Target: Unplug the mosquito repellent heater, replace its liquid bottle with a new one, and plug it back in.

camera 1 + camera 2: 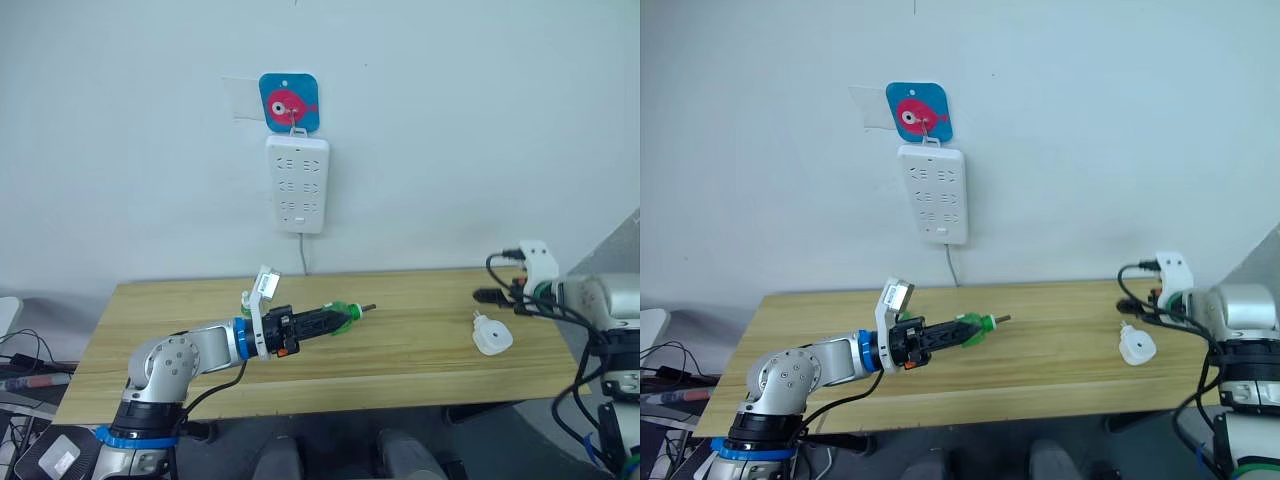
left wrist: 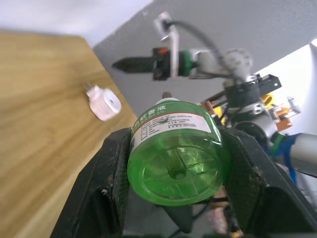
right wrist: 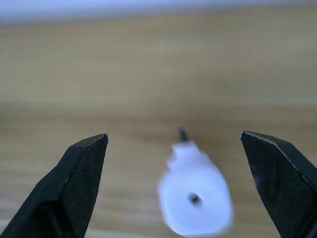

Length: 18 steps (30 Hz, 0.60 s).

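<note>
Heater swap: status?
Left gripper shut on green bottle. Right gripper open over heater, which lies unplugged on table. Nothing in the way.

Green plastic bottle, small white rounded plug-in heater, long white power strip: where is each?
Green plastic bottle (image 2: 174,153): left wrist view, its base.
White rounded heater (image 1: 493,339): left eye view, its body.
White power strip (image 1: 296,184): left eye view, its face.

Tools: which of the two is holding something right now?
The left tool: it is shut on the green liquid bottle, held above the wooden table. The right tool is open and holds nothing, with the mosquito repellent heater lying loose on the table.
</note>
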Tool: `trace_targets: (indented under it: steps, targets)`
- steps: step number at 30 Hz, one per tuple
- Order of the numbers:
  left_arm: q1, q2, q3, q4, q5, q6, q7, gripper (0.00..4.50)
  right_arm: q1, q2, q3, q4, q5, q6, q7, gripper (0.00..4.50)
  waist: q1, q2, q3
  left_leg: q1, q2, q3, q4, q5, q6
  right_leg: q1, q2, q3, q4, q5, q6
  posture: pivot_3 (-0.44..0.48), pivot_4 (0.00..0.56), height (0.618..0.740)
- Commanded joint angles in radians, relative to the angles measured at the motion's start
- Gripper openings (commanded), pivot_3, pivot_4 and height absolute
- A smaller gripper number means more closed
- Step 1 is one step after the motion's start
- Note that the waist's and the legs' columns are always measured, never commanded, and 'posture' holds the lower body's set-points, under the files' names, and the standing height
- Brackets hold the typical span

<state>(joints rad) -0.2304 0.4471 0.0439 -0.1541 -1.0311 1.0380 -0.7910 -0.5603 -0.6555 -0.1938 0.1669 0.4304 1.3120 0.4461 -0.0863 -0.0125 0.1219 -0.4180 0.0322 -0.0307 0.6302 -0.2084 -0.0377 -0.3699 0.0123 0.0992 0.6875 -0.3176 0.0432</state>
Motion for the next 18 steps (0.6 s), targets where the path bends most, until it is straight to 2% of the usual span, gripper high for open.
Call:
trace_targets:
  steps: [1,2,5,8,11,15,18]
  targets:
    - [-0.037,-0.031,-0.016,-0.062,0.125,-0.200,-0.027,2.29,-0.041,0.113,-0.219,-0.102,0.126,0.140,-0.013,4.10,0.002,0.000,0.000,0.000,0.000,0.000,0.000,0.000,0.000,0.000,0.000,0.000,0.000,0.000,0.000,-0.073,0.104,0.740]
    - [-0.055,-0.060,-0.026,-0.066,0.176,-0.275,-0.008,2.29,-0.040,0.158,-0.286,-0.136,0.176,0.174,-0.003,3.91,0.003,0.000,0.000,0.000,0.000,0.000,0.000,0.000,0.000,0.000,0.000,0.000,-0.001,0.000,0.000,-0.073,0.104,0.740]
    - [-0.093,-0.127,-0.060,-0.072,0.311,-0.445,0.033,2.29,-0.046,0.285,-0.460,-0.217,0.291,0.278,-0.028,2.84,0.010,0.000,0.000,-0.001,-0.001,0.000,0.000,0.000,0.000,0.001,-0.001,-0.001,-0.002,0.000,0.000,-0.073,0.106,0.740]
    - [-0.120,-0.166,-0.099,-0.047,0.430,-0.576,0.065,2.29,-0.012,0.415,-0.530,-0.324,0.447,0.302,-0.108,2.84,0.011,0.000,0.000,-0.002,-0.001,0.001,-0.001,0.000,0.000,0.000,-0.002,0.000,-0.005,0.000,0.000,-0.079,0.106,0.740]
    - [-0.127,-0.212,-0.129,-0.028,0.508,-0.662,0.091,2.29,-0.016,0.587,-0.612,-0.407,0.594,0.302,-0.271,2.84,-0.003,0.001,0.000,-0.003,0.000,0.000,-0.002,0.000,0.000,0.000,-0.001,-0.001,-0.005,0.000,0.000,-0.078,0.105,0.740]
    - [-0.127,-0.248,-0.158,-0.023,0.551,-0.713,0.100,2.29,-0.011,0.725,-0.636,-0.454,0.769,0.302,-0.469,2.84,-0.004,0.001,0.000,-0.003,0.000,0.001,-0.002,0.000,0.000,-0.001,-0.001,0.000,-0.004,0.000,0.000,-0.079,0.106,0.740]
    - [-0.128,-0.269,-0.165,-0.025,0.563,-0.723,0.114,2.29,-0.003,0.775,-0.621,-0.447,0.940,0.244,-0.640,2.84,-0.006,0.001,0.000,-0.003,0.000,0.000,-0.002,0.000,0.000,-0.001,-0.001,-0.001,-0.004,0.000,0.000,-0.080,0.107,0.740]
